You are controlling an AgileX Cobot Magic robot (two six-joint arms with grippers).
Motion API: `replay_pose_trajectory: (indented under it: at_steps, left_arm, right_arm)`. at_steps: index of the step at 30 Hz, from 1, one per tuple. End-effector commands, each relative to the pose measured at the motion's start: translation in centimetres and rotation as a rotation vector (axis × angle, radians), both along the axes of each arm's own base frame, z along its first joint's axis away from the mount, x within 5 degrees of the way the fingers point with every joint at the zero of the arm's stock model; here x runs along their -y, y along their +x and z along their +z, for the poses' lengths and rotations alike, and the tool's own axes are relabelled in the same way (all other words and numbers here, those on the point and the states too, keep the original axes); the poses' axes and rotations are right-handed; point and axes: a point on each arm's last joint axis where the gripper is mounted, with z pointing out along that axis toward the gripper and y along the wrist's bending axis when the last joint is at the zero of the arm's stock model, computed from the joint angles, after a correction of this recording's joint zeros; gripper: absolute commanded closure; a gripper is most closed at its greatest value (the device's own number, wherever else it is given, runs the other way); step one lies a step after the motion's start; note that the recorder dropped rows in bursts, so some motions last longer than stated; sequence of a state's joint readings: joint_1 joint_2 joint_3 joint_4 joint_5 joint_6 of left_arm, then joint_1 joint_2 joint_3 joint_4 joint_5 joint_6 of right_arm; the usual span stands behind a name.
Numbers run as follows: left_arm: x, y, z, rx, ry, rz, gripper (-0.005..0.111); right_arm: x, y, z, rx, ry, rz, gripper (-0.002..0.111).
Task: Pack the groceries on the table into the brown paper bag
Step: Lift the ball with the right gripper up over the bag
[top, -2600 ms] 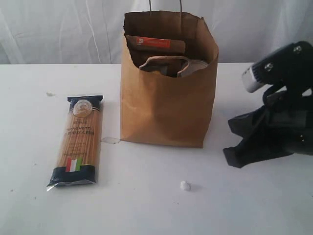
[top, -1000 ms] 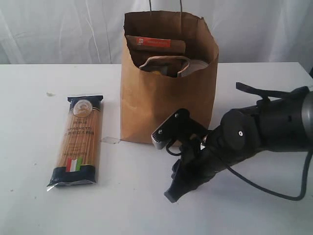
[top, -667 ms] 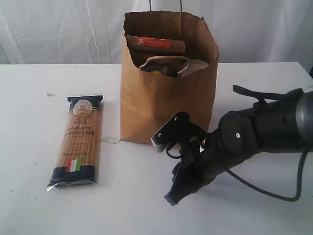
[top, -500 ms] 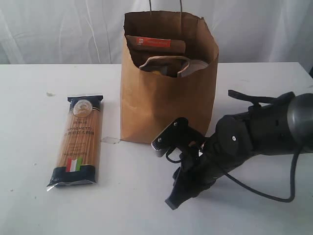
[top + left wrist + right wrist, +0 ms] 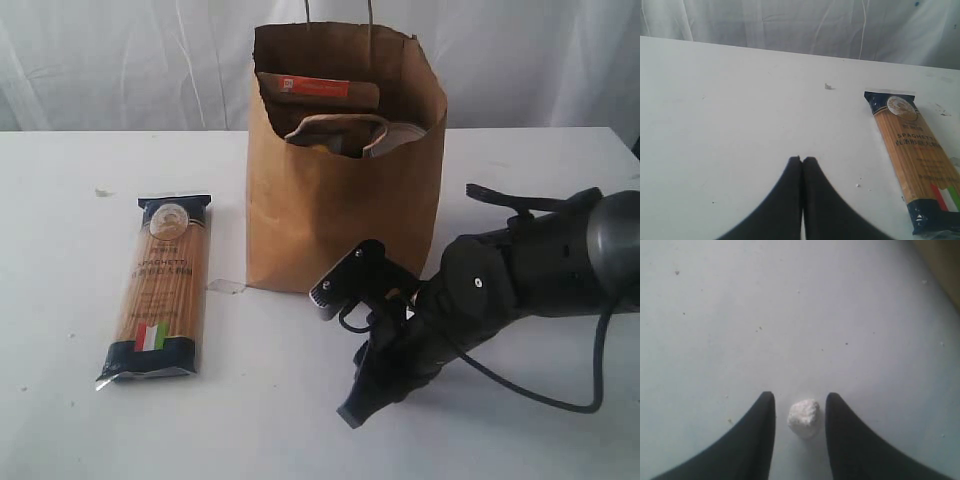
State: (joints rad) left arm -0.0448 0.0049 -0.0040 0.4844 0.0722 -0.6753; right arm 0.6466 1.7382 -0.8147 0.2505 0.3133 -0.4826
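Bag: tall brown kraft paper bag (image 5: 340, 210) upright on white tabletop (image 5: 80, 420).
Spaghetti: clear spaghetti packet with dark ends (image 5: 160, 290) flat, left of bag.
Right gripper (image 5: 800, 397): before bag, fingers parted around small white lump (image 5: 804, 418).
Left gripper (image 5: 801, 159): fingers pressed together, empty.

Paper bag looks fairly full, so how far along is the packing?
Looks mostly done: the brown pouch stands inside the brown paper bag. In hand: the right end effector, open, straddles a small white lump, not a grocery. Remaining: the spaghetti packet lies on the table.
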Motion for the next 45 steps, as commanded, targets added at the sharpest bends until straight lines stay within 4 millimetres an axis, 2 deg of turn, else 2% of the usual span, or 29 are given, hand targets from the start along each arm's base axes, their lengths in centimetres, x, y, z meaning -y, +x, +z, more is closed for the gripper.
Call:
replay_pose_trajectory:
  at_steps: [1, 3, 8, 11, 14, 18, 26, 29, 33, 39, 42, 45]
  left_arm:
    - [0.0, 0.0, -0.1, -0.002, 0.003, 0.003, 0.107]
    - [0.0, 0.0, -0.1, -0.002, 0.003, 0.003, 0.107]
    - [0.0, 0.0, -0.1, -0.002, 0.003, 0.003, 0.107]
    - [0.0, 0.0, -0.1, -0.002, 0.003, 0.003, 0.107]
    - [0.0, 0.0, -0.1, -0.002, 0.003, 0.003, 0.107]
    - [0.0, 0.0, -0.1, -0.002, 0.003, 0.003, 0.107]
    - [0.0, 0.0, -0.1, -0.002, 0.003, 0.003, 0.107]
    - [0.0, 0.0, -0.1, -0.002, 0.003, 0.003, 0.107]
    - [0.0, 0.0, -0.1, -0.002, 0.003, 0.003, 0.107]
    - [0.0, 0.0, -0.1, -0.002, 0.003, 0.003, 0.107]
    - [0.0, 0.0, -0.1, -0.002, 0.003, 0.003, 0.107]
    - [0.0, 0.0, -0.1, -0.002, 0.003, 0.003, 0.107]
  right_arm:
    - [-0.1, 0.1, 0.1, 0.005, 0.005, -0.001, 0.084]
    - [-0.1, 0.1, 0.1, 0.005, 0.005, -0.001, 0.088]
    - [-0.1, 0.1, 0.1, 0.005, 0.005, -0.001, 0.108]
    - [-0.4, 0.3, 0.8, -0.011, 0.005, 0.008, 0.108]
    - [-0.6, 0.3, 2.5, -0.019, 0.019, 0.018, 0.108]
    - [-0.7, -0.1, 3.1, -0.048, 0.058, -0.037, 0.108]
    - [-3.8, -5.0, 5.8, -0.085, 0.093, 0.134, 0.108]
    - [-4.1, -7.1, 7.0, -0.116, 0.085, 0.207, 0.108]
    - [-3.8, -8.7, 8.2, -0.142, 0.109, 0.205, 0.108]
    - [-2.6, -10.5, 12.4, -0.135, 0.245, 0.193, 0.108]
    - [-2.2, -11.0, 15.6, -0.093, 0.343, 0.171, 0.108]
    - [-2.0, -11.2, 19.9, -0.038, 0.462, 0.140, 0.108]
